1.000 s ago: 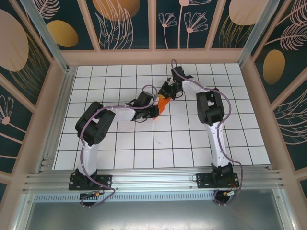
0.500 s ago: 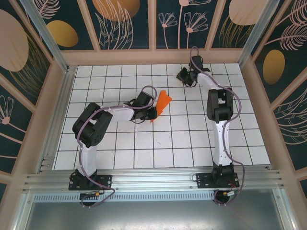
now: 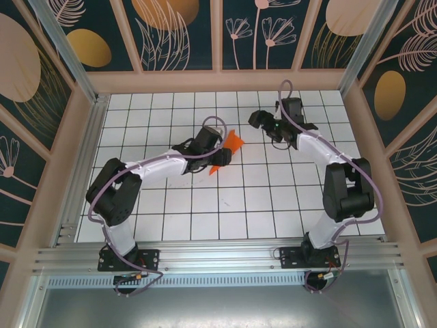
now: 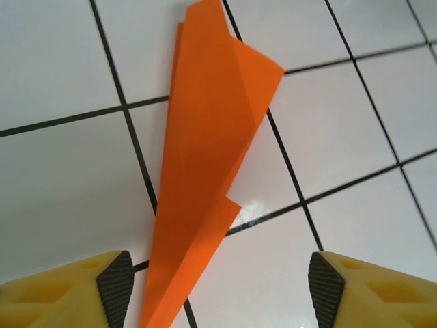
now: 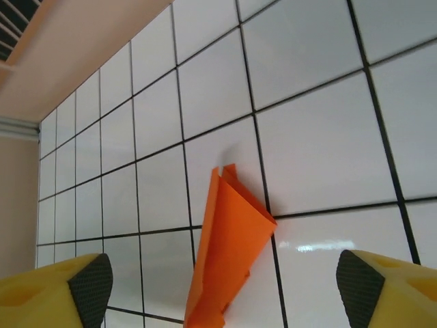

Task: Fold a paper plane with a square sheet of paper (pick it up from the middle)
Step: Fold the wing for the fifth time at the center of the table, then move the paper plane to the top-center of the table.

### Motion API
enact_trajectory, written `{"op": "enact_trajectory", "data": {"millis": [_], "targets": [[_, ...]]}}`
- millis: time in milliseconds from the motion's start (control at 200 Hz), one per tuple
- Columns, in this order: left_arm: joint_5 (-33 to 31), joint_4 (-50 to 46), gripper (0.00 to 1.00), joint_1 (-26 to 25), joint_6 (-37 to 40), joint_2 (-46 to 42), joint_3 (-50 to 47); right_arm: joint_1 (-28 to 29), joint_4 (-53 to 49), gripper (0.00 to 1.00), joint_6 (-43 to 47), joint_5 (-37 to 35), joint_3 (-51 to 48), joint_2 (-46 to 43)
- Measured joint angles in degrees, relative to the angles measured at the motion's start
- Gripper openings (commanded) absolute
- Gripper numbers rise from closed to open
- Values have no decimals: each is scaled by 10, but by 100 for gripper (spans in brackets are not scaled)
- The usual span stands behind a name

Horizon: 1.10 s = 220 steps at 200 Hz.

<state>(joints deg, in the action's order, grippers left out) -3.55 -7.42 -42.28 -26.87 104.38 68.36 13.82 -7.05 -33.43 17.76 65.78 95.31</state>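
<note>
The paper plane is a narrow dart of bright orange paper lying on the white grid table, its wide tail toward the back. In the left wrist view the plane runs up from between my left fingers, close to the left pad and not touching either pad. My left gripper is open over its pointed end. My right gripper is open, raised and off to the plane's right; its camera looks down on the plane.
Wooden walls enclose the table, with the back wall two tiles behind the plane. Open tiles lie in front of the plane toward the arm bases.
My right gripper let go of the plane's tail and pulled away to the right. The plane's tail has sprung wider. My left gripper opened and rose, staying above the plane.
</note>
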Motion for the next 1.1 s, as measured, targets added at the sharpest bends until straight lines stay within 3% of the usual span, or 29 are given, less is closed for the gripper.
{"op": "enact_trajectory", "data": {"millis": [240, 425, 650, 866, 1101], "targets": [[-45, -76, 76, -26, 57, 98, 97, -15, 12, 99, -19, -61, -130, -50], [-78, -128, 55, -25, 73, 158, 175, -29, 19, 99, -30, -80, -144, -63], [-76, -148, 16, -11, 50, 187, 209, -29, 22, 98, -29, -81, -144, -63], [-15, -106, 2, 45, 2, 166, 151, -21, 22, 95, -29, -76, -144, -63], [109, 26, 5, 109, -104, 82, -1, 49, 21, 91, -30, -74, -137, -58]]}}
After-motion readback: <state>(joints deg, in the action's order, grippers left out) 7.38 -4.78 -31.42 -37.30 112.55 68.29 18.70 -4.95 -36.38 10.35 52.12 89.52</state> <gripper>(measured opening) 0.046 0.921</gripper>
